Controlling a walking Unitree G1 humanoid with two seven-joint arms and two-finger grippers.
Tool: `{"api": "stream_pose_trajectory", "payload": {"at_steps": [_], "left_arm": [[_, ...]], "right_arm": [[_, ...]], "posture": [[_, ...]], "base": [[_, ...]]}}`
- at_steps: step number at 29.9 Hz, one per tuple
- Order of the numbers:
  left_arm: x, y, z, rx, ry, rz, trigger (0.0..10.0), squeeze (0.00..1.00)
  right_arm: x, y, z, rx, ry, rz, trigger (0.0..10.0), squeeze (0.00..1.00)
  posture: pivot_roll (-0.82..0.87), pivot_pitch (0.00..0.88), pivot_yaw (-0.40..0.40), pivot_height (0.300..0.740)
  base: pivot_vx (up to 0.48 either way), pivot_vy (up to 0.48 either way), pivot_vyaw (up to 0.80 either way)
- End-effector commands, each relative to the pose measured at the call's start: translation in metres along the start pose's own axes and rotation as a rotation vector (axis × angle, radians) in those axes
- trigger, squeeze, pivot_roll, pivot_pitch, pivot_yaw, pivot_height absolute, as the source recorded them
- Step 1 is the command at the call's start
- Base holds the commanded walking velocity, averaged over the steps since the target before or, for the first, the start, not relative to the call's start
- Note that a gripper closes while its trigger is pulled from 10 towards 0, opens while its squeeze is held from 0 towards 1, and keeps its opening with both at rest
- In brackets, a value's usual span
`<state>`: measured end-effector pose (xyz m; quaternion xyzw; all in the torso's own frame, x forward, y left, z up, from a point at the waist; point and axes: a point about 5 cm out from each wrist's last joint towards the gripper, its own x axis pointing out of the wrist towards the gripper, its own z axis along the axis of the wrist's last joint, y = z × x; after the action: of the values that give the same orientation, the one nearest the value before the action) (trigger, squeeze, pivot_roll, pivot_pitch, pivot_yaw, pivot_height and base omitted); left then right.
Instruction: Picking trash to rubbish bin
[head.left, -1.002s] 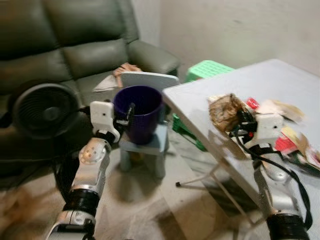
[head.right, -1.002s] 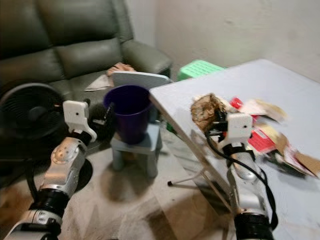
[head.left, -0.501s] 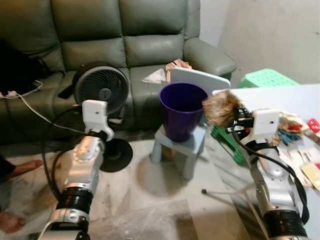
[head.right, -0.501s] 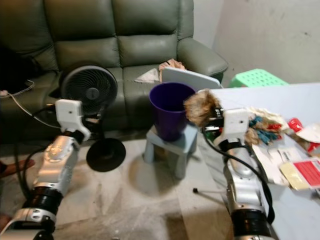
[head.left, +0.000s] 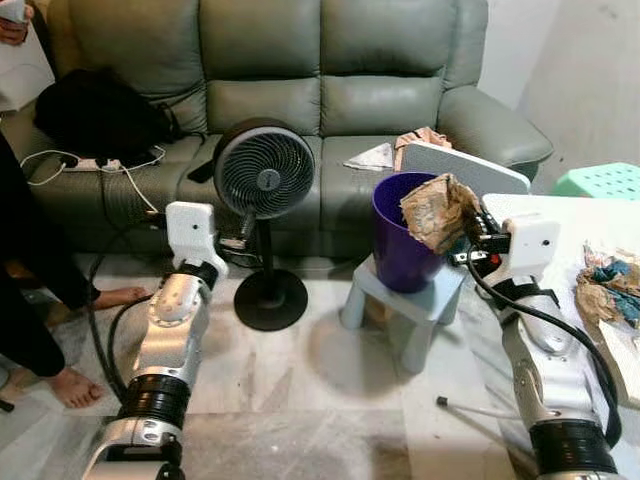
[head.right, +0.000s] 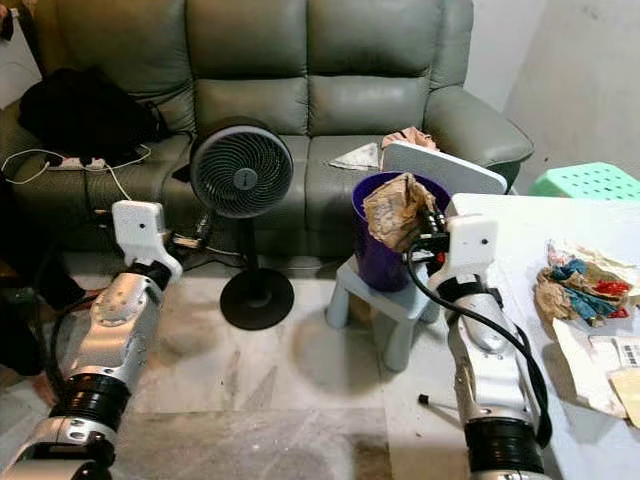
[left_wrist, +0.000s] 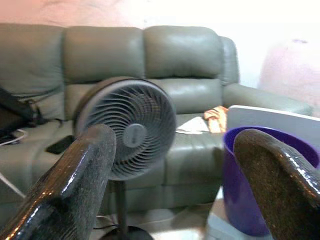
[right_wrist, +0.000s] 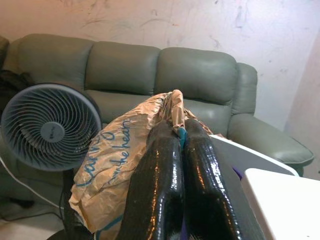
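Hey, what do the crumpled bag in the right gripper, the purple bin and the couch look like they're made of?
Crumpled bag, pinched in the right gripper: likely thin brown paper, matte, with sharp creases and blue printed lettering. Purple bin: probably moulded plastic, with smooth, uniform walls and a thin rim. Couch: grey-green leather or faux leather, with a soft sheen and stitched, padded panels; I can't tell which.

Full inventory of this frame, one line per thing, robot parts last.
Sofa: 1, grey-green, at back.
Fan: 1, black, on floor before sofa.
Bin: 1, purple, on stool.
Stool: 1, pale blue, beside table.
Table: 1, white, right.
Trash: several pieces, mixed colours, on table.
Green stool: 1, far right.
Person's feet: bare, left edge.
Paper bag: 1, brown, over bin rim.
Right pincer: shut on paper bag.
Left pincer: open, raised toward fan.
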<state>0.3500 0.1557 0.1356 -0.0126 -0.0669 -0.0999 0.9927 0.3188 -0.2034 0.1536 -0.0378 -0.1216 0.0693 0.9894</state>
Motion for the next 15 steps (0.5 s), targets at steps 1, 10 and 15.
{"api": "stream_pose_trajectory", "payload": {"at_steps": [1, 10, 15], "left_arm": [[0.0032, 0.0022, 0.0066, 0.005, -0.014, -0.006, 10.0, 0.0], [0.0036, 0.0012, 0.0071, 0.009, -0.014, -0.013, 10.0, 0.0], [0.0048, -0.0002, 0.008, 0.007, -0.015, -0.022, 10.0, 0.0]], "right_arm": [[0.0004, 0.0014, 0.0026, 0.01, -0.008, 0.009, 10.0, 0.0], [-0.0002, 0.0032, 0.002, 0.02, -0.009, 0.02, 10.0, 0.0], [0.0, 0.0036, 0.0018, 0.024, -0.009, 0.025, 10.0, 0.0]], "posture": [[0.02, 0.001, -0.011, 0.715], [0.02, 0.002, -0.009, 0.715], [0.02, 0.0, -0.007, 0.715]], "base": [[0.289, 0.0, 0.0], [0.286, 0.0, 0.0], [0.287, 0.0, 0.0]]}}
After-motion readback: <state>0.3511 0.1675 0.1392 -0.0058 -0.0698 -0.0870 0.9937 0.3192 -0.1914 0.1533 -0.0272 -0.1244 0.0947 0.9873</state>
